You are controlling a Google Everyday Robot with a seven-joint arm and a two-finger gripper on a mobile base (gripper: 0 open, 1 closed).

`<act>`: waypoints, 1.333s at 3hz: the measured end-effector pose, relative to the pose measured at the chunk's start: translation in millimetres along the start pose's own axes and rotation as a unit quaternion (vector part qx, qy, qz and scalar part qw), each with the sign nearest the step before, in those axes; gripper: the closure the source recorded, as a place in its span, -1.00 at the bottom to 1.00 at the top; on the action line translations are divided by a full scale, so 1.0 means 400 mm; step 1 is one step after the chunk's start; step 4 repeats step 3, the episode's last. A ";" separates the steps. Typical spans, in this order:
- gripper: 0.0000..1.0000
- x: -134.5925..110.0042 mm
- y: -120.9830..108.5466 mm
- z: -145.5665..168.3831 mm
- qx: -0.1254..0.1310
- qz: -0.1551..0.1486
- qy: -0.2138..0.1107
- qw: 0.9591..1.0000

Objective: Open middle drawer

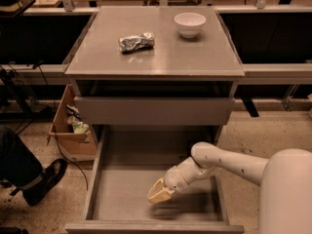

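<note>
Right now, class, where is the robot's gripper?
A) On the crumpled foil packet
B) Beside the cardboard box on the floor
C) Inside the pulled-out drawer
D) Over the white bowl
C: the gripper hangs between the walls of the pulled-out middle drawer, just above its grey floor, far from the bowl and the foil packet on the cabinet top.

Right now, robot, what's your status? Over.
Gripper down inside the middle drawer, toward its front. Drawer pulled far out. Bowl and foil packet up on the cabinet top, not in the way.
</note>
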State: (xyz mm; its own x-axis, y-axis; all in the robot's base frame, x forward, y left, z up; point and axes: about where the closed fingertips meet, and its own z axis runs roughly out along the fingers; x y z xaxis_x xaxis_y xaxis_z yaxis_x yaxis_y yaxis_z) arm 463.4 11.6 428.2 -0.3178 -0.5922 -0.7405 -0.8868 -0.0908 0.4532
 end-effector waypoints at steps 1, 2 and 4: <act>1.00 -0.031 -0.005 -0.088 0.049 -0.018 0.002 0.999; 1.00 -0.082 0.031 -0.226 0.110 -0.038 0.022 0.993; 0.67 -0.109 0.039 -0.258 0.123 -0.047 0.028 0.991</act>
